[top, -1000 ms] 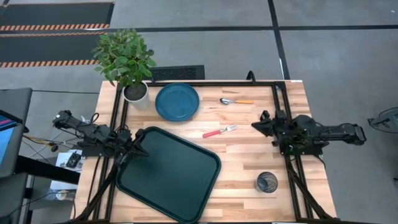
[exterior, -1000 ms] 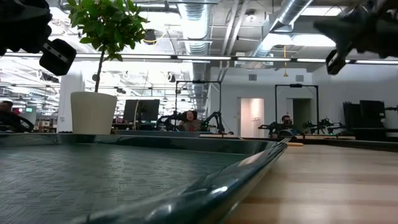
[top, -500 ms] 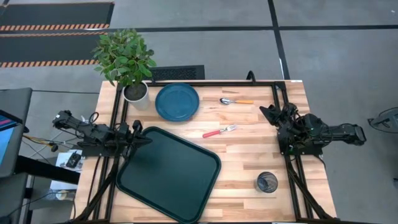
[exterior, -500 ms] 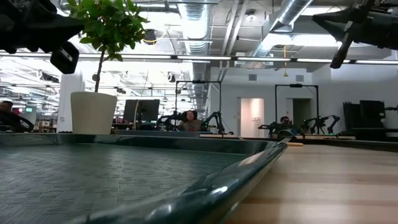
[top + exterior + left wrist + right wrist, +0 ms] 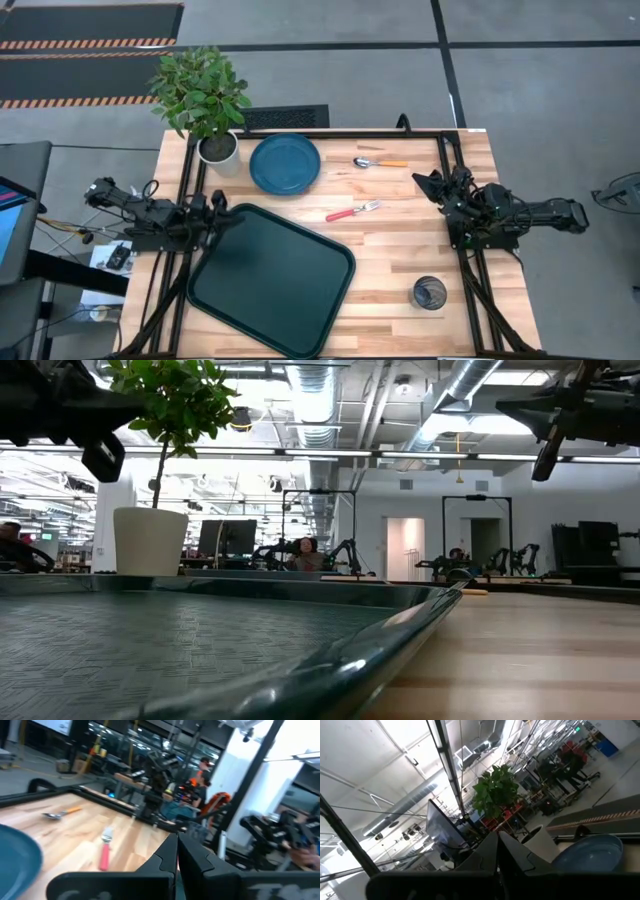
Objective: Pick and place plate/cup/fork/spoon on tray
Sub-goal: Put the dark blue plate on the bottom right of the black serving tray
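The tray [image 5: 271,281] lies empty on the wooden counter [image 5: 400,250], toward its left front, turned slightly askew. Behind it, the plate [image 5: 285,163] sits near the back edge, just beside a white potted plant [image 5: 217,148]. The fork [image 5: 353,211] lies between the tray and the spoon [image 5: 380,162], which rests to the right of the plate. The cup [image 5: 429,293] stands alone near the counter's front right, well apart from the tray.

The left end effector [image 5: 216,218] hovers at the tray's left back corner, fingers pressed together with nothing held. The right end effector [image 5: 432,183] hangs over the counter's right side, fingers likewise closed and empty.
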Controlling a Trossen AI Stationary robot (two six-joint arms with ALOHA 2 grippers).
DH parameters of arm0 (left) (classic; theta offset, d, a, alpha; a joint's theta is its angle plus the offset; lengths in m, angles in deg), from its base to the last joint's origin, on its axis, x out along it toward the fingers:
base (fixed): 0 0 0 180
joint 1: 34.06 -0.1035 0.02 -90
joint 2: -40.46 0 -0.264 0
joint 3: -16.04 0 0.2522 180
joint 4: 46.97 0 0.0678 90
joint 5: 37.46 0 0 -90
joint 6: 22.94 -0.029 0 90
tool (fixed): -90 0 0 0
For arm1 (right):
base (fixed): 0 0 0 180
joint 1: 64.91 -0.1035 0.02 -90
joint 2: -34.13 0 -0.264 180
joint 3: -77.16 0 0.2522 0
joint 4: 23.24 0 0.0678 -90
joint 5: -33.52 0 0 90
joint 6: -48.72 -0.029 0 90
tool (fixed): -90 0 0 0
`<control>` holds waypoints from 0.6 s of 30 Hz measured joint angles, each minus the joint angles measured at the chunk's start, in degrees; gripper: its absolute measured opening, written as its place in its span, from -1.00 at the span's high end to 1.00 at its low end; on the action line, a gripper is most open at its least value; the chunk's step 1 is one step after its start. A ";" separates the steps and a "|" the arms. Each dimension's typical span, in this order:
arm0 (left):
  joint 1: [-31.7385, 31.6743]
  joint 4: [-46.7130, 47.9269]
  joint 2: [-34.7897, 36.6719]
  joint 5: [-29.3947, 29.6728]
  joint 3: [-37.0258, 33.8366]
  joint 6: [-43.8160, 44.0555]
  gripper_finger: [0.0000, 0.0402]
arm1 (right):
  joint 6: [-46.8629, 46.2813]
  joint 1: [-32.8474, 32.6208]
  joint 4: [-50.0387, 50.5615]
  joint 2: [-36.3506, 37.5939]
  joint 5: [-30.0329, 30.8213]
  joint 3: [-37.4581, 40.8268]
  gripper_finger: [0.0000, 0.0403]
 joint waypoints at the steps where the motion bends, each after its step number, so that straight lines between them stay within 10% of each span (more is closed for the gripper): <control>1: 0.00 0.00 0.00 0.62 0.00 0.00 1.00 | 0.16 0.00 -0.11 0.00 0.02 0.00 0.81; 18: 0.02 -4.74 0.00 3.14 0.00 1.91 0.97 | 23.61 0.00 7.27 -13.25 2.07 -22.05 0.49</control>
